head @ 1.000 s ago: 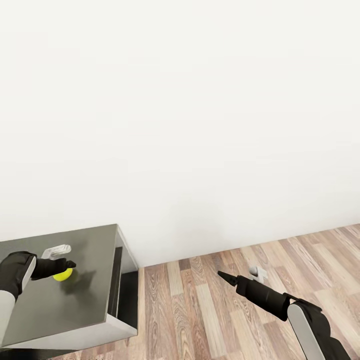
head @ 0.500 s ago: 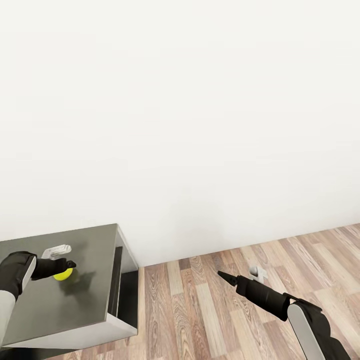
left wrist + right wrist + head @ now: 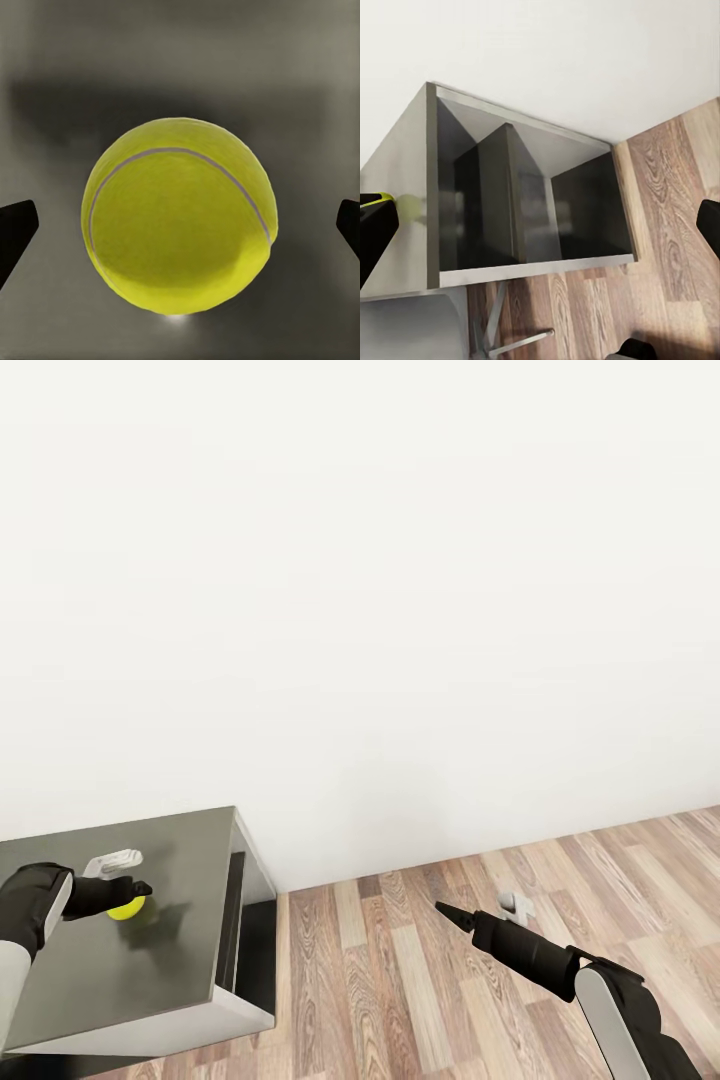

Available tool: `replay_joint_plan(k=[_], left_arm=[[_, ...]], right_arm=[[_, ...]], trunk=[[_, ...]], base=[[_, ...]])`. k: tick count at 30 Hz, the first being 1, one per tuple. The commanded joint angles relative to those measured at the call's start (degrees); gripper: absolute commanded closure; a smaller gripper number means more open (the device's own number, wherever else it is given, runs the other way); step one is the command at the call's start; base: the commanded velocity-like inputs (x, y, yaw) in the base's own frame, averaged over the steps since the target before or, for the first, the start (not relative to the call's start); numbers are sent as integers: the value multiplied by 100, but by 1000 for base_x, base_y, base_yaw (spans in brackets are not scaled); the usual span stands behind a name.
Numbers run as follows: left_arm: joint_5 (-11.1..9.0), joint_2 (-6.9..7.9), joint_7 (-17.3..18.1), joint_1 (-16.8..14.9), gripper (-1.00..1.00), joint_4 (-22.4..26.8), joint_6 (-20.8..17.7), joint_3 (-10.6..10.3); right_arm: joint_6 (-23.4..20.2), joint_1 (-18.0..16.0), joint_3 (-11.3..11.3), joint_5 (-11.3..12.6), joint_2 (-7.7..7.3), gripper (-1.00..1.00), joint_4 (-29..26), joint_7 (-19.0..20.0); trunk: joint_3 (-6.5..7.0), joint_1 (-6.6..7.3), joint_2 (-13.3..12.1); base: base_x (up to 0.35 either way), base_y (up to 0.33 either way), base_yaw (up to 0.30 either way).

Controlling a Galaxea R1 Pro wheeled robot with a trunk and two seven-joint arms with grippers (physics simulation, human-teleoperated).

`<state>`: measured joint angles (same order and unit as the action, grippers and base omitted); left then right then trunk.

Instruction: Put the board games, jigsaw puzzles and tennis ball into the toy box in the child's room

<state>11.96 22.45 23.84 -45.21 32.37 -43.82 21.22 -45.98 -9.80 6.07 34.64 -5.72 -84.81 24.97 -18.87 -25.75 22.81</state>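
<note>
The tennis ball (image 3: 180,225) is plain yellow-green with 1 pale curved seam across its upper half, fuzzy surface, small bright glint just beneath it. It sits on the dark grey table (image 3: 150,960) top, near the far left part of that top in the head view (image 3: 126,908), with a soft shadow beside it.

The left gripper (image 3: 135,890) is down at the ball. In the left wrist view its 2 black fingertips (image 3: 15,232) stand apart on either side of the ball, a clear gap on each side, not touching it (spread, not clamped).

The right gripper (image 3: 442,909) hangs over the wood floor (image 3: 420,980), well apart from the table; its fingers look closed to 1 point in the head view, though the right wrist view shows dark tips at both frame edges, so cannot tell.

The table top is glossy dark grey, with open dark compartments (image 3: 532,202) on its side split by 1 level shelf. White wall (image 3: 400,610) behind, wood-plank floor in brown and tan strips meeting it.
</note>
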Motion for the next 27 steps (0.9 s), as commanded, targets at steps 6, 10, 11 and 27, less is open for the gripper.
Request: replay_joint_plan(k=[6,10,11,27], left_arm=[[61,-4,51,-6,-100,6,-16,31],[55,-4,51,-6,100,6,-14,32],[54,-4,51,-6,100,6,-13,32],[36,-4,76,-6,100,6,-15,31]], right_arm=[[-32,-4,8,-2,1,-100,-8,18],[-33,-4,8,-2,1,-100,-9,23],[-34,-4,8,-2,1,-100,-9,20],[-34,-4,-1,-8,1,-100,-17,40]], trunk=[[-11,-3,11],[-11,-3,11],[-11,-3,11],[32,-3,11]], base=[[0,0,0],[0,0,0],[0,0,0],[0,0,0]])
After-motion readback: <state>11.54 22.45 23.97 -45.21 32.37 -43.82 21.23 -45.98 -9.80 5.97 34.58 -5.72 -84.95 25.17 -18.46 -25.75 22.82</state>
